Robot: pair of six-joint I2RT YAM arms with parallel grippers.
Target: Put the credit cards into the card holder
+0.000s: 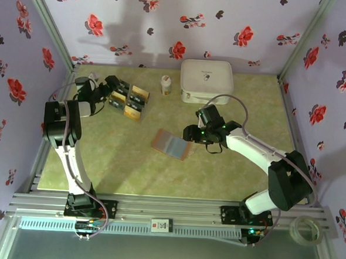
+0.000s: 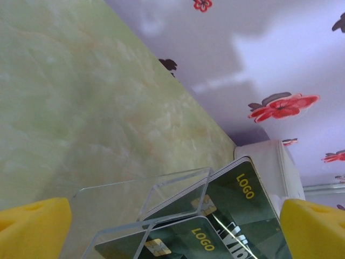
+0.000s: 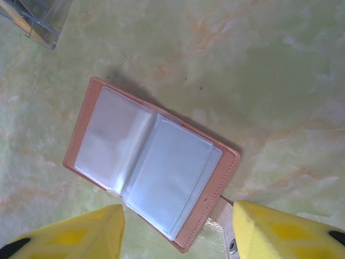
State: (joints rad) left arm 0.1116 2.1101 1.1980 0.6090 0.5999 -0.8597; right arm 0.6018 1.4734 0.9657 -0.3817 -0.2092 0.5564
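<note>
left fingers (image 2: 32, 226) are spread as wide as they go, nothing in them. credit cards (image 2: 237, 199) sit right at the tips, in the gap between the two fingers: dark cards with yellow LOGO print and a chip, leaning in clear plastic stands (image 2: 161, 186). I can't tell if either finger touches a stand. in the top view the stands make a small cluster just past the fingertips, and the ones farther from the fingers show gold faces

right fingers (image 3: 285, 232) are roughly half open and have hold of nothing. card holder (image 3: 151, 162) lies flat on the surface (image 3: 280, 81) just ahead of them, opened out, reddish-brown cover down, clear sleeves facing up. its near corner reaches into the gap between the two fingers, and it sits skewed to the line of the fingers. I can't tell if the tips touch it or the surface

card holder is well apart from the left fingers, and the cards are well apart from the right fingers

white case (image 1: 206, 79) and white bottle (image 1: 166, 85) stand beyond the right fingers, bottle on the card side
</note>
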